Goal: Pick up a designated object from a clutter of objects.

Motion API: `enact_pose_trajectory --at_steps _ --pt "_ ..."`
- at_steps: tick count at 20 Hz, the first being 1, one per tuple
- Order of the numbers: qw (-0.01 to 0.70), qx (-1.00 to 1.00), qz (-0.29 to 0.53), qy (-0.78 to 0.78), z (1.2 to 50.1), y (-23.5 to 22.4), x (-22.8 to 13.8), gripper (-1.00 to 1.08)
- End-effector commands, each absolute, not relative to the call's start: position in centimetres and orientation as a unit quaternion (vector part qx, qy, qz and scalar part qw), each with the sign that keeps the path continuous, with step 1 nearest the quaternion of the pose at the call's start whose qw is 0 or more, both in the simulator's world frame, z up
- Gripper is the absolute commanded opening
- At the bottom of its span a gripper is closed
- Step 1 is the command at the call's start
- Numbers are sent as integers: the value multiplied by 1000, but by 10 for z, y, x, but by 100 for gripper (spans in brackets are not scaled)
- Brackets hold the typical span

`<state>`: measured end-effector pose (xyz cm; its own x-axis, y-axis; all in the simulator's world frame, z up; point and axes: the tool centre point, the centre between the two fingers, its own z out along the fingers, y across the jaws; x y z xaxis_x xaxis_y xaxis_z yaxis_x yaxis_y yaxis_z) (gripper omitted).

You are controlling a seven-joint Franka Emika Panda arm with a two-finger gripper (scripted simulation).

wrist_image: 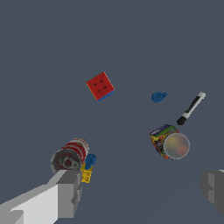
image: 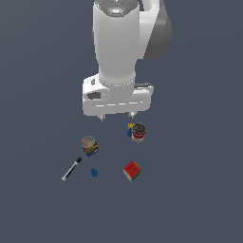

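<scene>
Going left to right in the exterior view: a marker [image: 71, 169], a rainbow-labelled can [image: 89, 145], a tiny blue piece [image: 94, 172], then the puzzle cube [image: 132, 171] sitting alone on the floor, below a red-labelled can [image: 138, 133]. The gripper [image: 116, 116] hangs well above the clutter, fingers spread wide and holding nothing. The cube looks light, rigid and probably a bit slick, so squeezing two opposite flat faces seems the safest hold.

A bare simulated test scene: flat grey-blue ground [image: 199, 199], featureless, with small scattered objects.
</scene>
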<state>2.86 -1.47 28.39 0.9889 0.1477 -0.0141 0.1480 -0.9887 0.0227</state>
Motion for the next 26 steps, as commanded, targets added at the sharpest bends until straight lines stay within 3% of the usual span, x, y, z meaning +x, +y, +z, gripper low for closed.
enact_pose_trajectory --at_steps 1,14,26 --pt "12 995 -6 97 270 -10 41 100" --pt "8 971 -4 239 163 22 106 100" --pt "1 949 -1 317 93 44 130 100"
